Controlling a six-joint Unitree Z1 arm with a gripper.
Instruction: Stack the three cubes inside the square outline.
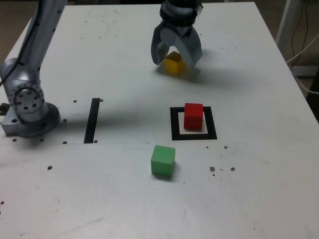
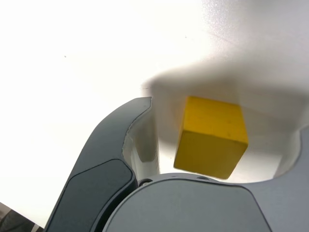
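The white table top (image 1: 259,189) is smooth and matt, marked with small dark specks. The yellow cube (image 2: 211,136), red cube (image 1: 193,116) and green cube (image 1: 163,161) have plain matt faces. The grey gripper (image 1: 176,59) shells look like smooth, faintly glossy plastic; the silver arm base (image 1: 27,107) looks metallic.

The exterior camera looks down from high off the worktop's (image 1: 259,199) near edge, taking in most of the surface. The wrist camera sits just behind the jaws, close up; both share the yellow cube (image 1: 174,63) (image 2: 211,136).
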